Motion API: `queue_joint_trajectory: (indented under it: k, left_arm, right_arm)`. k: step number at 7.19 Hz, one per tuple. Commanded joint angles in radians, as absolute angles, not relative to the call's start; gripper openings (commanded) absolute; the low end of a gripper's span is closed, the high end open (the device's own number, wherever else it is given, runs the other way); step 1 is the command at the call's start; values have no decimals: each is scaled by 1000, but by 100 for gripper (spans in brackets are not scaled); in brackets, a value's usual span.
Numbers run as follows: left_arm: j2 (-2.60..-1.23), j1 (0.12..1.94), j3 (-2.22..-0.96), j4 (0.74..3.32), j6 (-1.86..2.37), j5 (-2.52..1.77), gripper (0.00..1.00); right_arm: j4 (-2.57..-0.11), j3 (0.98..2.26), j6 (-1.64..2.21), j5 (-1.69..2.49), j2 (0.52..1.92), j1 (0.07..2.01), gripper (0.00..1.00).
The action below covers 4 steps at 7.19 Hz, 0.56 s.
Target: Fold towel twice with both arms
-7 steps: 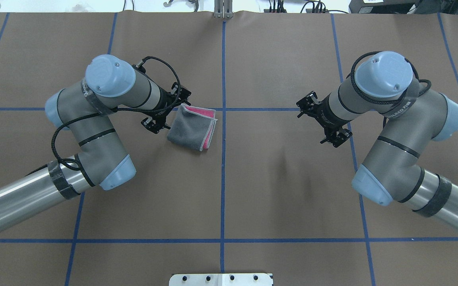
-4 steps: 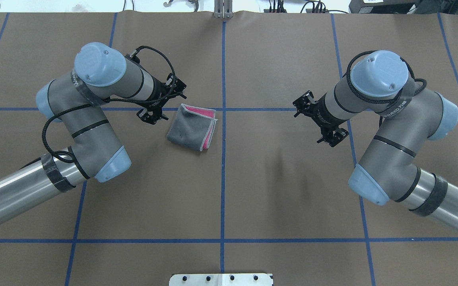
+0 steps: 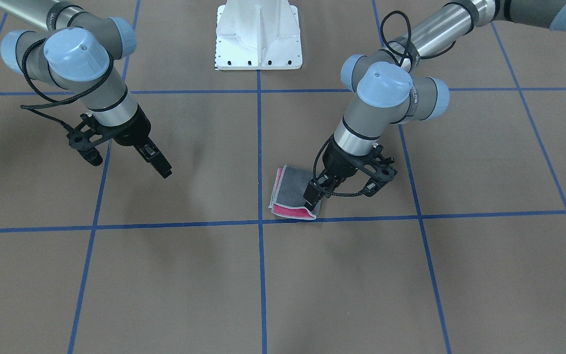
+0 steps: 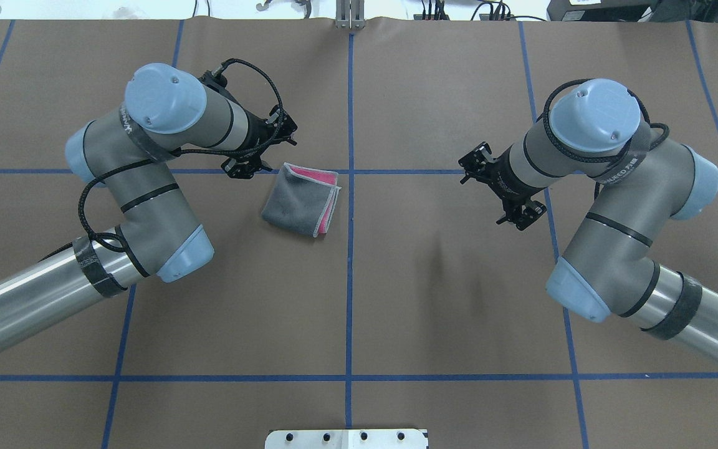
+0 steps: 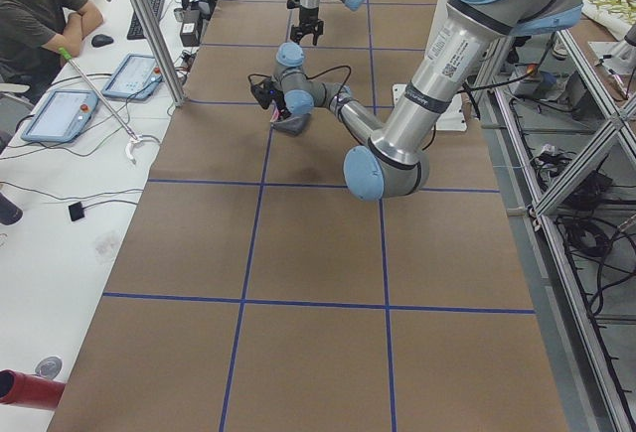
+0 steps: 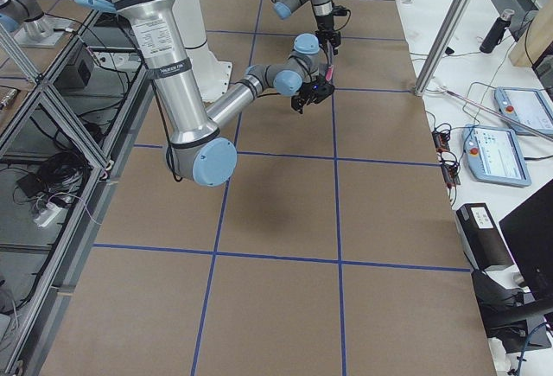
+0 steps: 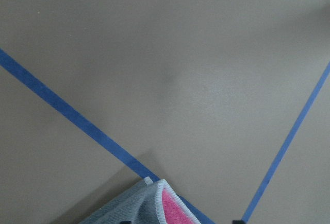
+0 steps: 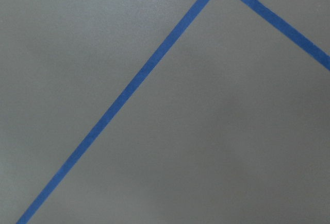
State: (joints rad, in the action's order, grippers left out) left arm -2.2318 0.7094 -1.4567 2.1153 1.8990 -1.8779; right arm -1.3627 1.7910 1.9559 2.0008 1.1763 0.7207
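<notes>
Done: pink-and-grey square terry towel [image 4: 300, 199] lies quartered on the brown bench [image 4: 396, 299] — both folds look made.
Grippers: left gripper [image 3: 341, 191] part open, right gripper [image 3: 128, 164] wide, both empty.
Remaining: seemingly nothing.

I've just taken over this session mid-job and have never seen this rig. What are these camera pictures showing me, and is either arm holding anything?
Two jointed robot arms share one brown table. The overhead picture looks over the robot's shoulders: its left arm enters on the left, its right arm on the right. The front-facing picture looks back at the robot, so sides swap. Two side pictures look along the table from each end; two close-ups come from wrist cameras. On the table lies a small folded towel, grey on top, pink at its edges. The left end effector hangs open close to the towel's corner, holding nothing. The right end effector is open too, far from the towel.
</notes>
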Motion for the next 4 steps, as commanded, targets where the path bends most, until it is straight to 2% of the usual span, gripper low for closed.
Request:
queue_joint_trajectory:
  k: [1, 3, 4]
  left_arm:
    - [-2235, 741, -1466, 2125, 1832, -1884, 74]
    - [-2262, 717, -1418, 2122, 1828, -1882, 77]
    - [-2348, 707, -1311, 2120, 1833, -1881, 77]
  right_arm:
    - [-1355, 1801, 1898, 1997, 1175, 767, 100]
    - [-1358, 1793, 1859, 1996, 1178, 787, 100]
    - [-1361, 1792, 1836, 1997, 1184, 801, 100]
